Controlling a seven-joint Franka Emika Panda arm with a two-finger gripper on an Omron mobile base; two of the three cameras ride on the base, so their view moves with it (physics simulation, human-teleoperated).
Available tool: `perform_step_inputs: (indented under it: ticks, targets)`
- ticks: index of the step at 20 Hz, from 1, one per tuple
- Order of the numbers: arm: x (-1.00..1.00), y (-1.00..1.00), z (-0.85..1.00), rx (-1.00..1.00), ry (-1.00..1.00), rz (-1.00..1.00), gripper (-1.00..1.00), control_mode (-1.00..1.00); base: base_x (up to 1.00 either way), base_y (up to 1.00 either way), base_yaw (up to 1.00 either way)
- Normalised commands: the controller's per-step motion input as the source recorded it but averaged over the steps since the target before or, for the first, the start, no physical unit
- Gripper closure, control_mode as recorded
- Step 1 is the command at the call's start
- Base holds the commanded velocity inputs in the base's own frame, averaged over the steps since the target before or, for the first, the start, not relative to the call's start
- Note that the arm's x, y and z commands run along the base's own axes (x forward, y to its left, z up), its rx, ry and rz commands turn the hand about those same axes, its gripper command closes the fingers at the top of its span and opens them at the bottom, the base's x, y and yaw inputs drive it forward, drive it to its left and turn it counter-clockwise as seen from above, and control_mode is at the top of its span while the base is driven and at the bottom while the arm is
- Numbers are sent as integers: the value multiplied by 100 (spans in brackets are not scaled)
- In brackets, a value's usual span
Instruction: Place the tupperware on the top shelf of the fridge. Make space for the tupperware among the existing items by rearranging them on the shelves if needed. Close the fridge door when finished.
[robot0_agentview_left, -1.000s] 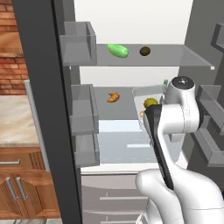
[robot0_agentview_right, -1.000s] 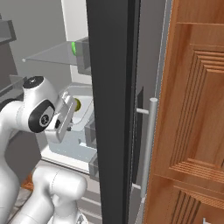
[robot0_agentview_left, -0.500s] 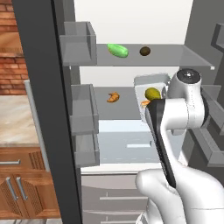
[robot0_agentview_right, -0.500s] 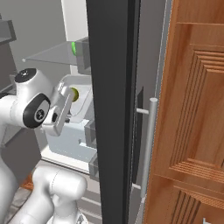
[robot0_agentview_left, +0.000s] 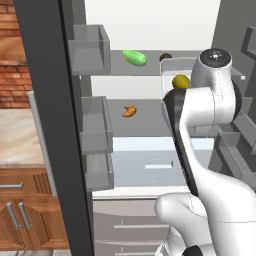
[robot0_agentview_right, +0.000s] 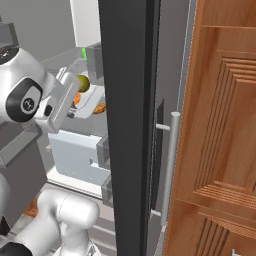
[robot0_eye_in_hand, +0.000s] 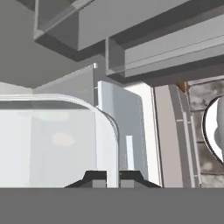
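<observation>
Left base view has the tupperware (robot0_agentview_left: 176, 75) up at top-shelf height, its olive ball showing just beside the arm's white elbow, carried at the front right of the fridge (robot0_agentview_left: 150, 30) cavity. In the hand view the gripper (robot0_eye_in_hand: 113, 179) is pinched on the container's rim (robot0_eye_in_hand: 111, 140), fingertips (robot0_eye_in_hand: 97, 178) close together with the clear wall between them — clenched on the tupperware, by the look of it.

It reads as a light, stiff, thin-walled tub with loose food inside, so my guess is it wants to stay level; tip it and the ball rolls. A rim pinch at one corner is a slim hold on a smooth wall, so a knock could twist it.

Now the room. The top shelf (robot0_agentview_left: 150, 70) carries a green cucumber (robot0_agentview_left: 135, 57) towards the left and a brown ball (robot0_agentview_left: 165, 57) near the middle, right by the tub's back edge. That ball looks like the thing in the way. One shelf down sits the croissant (robot0_agentview_left: 129, 111), with open slab around it. On the left, the door bins (robot0_agentview_left: 90, 50) stand clear. From the right base view, the dark door edge (robot0_agentview_right: 130, 100) sits close beside the hand.
</observation>
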Motion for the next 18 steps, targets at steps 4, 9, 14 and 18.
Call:
perform_step_inputs:
  ticks: [4,9,14,18]
  targets:
    - [15,-5,32,0,-7,-28,100,-100,0,0,0]
    - [39,-16,18,0,-1,-12,100,-100,0,0,0]
    - [58,-15,25,0,0,-1,100,-100,0,0,0]
    - [61,-29,14,1,3,0,100,-100,0,0,0]
